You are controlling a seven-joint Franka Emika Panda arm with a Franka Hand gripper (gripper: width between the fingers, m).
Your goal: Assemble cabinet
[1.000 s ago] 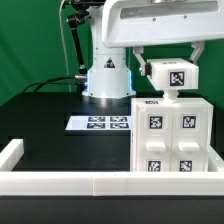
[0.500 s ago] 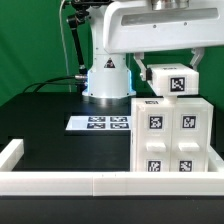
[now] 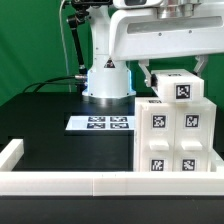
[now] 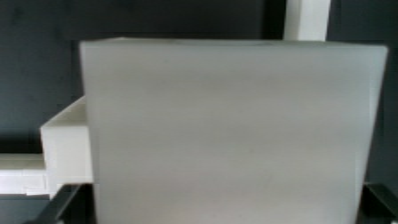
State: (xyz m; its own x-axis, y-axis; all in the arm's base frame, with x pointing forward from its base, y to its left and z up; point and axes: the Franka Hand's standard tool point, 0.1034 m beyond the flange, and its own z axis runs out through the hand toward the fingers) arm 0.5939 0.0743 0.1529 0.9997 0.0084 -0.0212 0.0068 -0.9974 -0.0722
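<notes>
Green backdrop (image 3: 30, 40) rises behind the black bench (image 3: 40, 115). We see the cabinet (image 3: 172, 140) at the exterior view's right, beside the wall (image 3: 90, 183). Our gripper (image 3: 177, 73) clamps a tagged white piece (image 3: 182, 88) right over the cabinet's top; whether they touch, we cannot tell.

Black table (image 3: 40, 115). The cabinet body (image 3: 172, 140) stands on it straight below my pincer (image 3: 176, 80). The marker board (image 3: 100, 123) lies flat, lower than my pincer and off to the exterior view's left of it, just before my arm's base (image 3: 107, 85). A long white border wall (image 3: 60, 181) runs along the camera-side edge, well apart from my pincer.
</notes>
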